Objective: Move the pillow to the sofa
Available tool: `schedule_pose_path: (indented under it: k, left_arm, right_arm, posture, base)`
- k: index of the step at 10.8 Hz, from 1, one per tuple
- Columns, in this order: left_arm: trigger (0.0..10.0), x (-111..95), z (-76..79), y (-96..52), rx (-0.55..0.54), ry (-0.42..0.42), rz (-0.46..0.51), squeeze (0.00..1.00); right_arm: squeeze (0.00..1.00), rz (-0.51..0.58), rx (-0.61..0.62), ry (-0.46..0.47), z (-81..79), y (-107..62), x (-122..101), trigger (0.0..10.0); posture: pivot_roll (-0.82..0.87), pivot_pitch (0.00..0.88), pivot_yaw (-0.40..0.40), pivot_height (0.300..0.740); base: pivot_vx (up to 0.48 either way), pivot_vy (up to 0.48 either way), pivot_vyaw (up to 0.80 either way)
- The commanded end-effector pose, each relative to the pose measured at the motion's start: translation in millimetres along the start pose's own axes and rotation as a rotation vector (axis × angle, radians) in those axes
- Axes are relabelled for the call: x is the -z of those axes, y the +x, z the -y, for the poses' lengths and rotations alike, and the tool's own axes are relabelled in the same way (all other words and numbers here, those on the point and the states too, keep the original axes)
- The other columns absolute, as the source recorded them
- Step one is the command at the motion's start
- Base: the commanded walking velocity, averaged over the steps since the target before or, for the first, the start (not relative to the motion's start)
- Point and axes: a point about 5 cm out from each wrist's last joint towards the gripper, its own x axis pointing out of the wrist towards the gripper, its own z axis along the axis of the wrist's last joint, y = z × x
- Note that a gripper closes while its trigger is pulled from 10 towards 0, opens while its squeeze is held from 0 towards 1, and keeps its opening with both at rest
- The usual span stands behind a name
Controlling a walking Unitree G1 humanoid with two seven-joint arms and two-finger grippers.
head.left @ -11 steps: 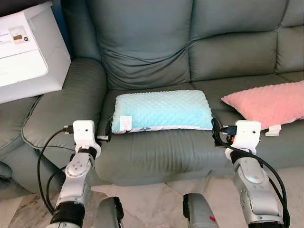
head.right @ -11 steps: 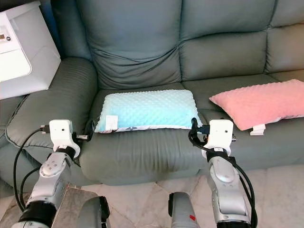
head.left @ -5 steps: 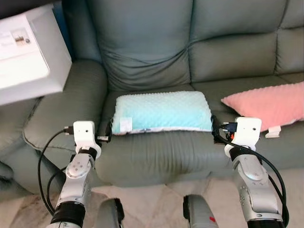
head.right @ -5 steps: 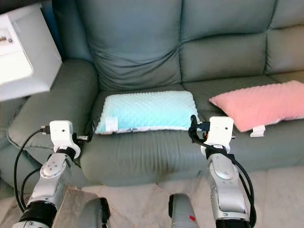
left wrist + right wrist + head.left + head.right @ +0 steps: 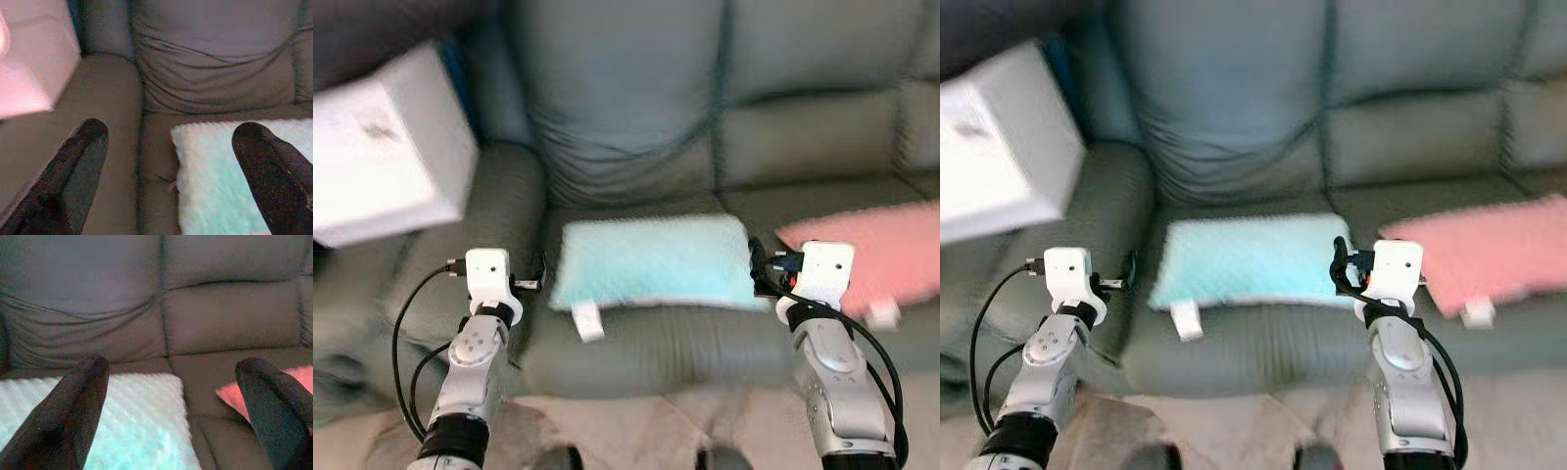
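The grey-green leather sofa (image 5: pixel 636 157) has bare seat room in front of the pillow up to its rounded front edge, and its padded armrest (image 5: pixel 494 225) rises just to the left, below a large white box (image 5: pixel 386 147). The light blue, dimpled fabric pillow (image 5: pixel 651 262) lies flat on the left seat cushion, its long side along the seat front, with a small white tag (image 5: pixel 584 320) hanging off its near left corner. A pink dimpled pillow (image 5: pixel 876 259) lies on the next cushion to the right, apart from the blue one. The left gripper (image 5: pixel 168 147) hovers by the pillow's left end, fingers spread wide and holding nothing; the right gripper (image 5: pixel 171 377) hovers at its right end, fingers likewise apart. Compared with half a second ago, the head views are blurred and the whole scene sits lower in frame, so the camera has moved.
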Motion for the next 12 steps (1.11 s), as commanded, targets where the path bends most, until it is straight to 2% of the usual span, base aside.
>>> schedule_pose_path:
  k: [1,9,12]
  left_arm:
    - [10.0,-0.2,-4.4,-0.5,-0.006,0.012,-0.002,0.0]
    - [10.0,4.9,-3.6,-1.5,-0.012,0.014,-0.023,0.0]
    - [10.0,11.0,-2.5,-2.6,-0.065,0.038,-0.05,0.0]
  right_arm:
    - [0.0,0.02,-0.01,0.012,-2.4,0.5,-6.2,10.0]
    - [0.0,0.019,-0.03,0.006,-3.5,4.9,-8.3,10.0]
    - [0.0,0.012,-0.046,-0.008,-3.2,5.8,-8.2,10.0]
  posture:
    - [-0.28,0.0,0.086,0.74]
    - [-0.27,0.0,0.07,0.74]
    - [-0.28,0.0,0.057,0.74]
  base:
    - [0.0,0.0,0.0]
    - [0.0,0.0,0.0]
    - [0.0,0.0,0.0]
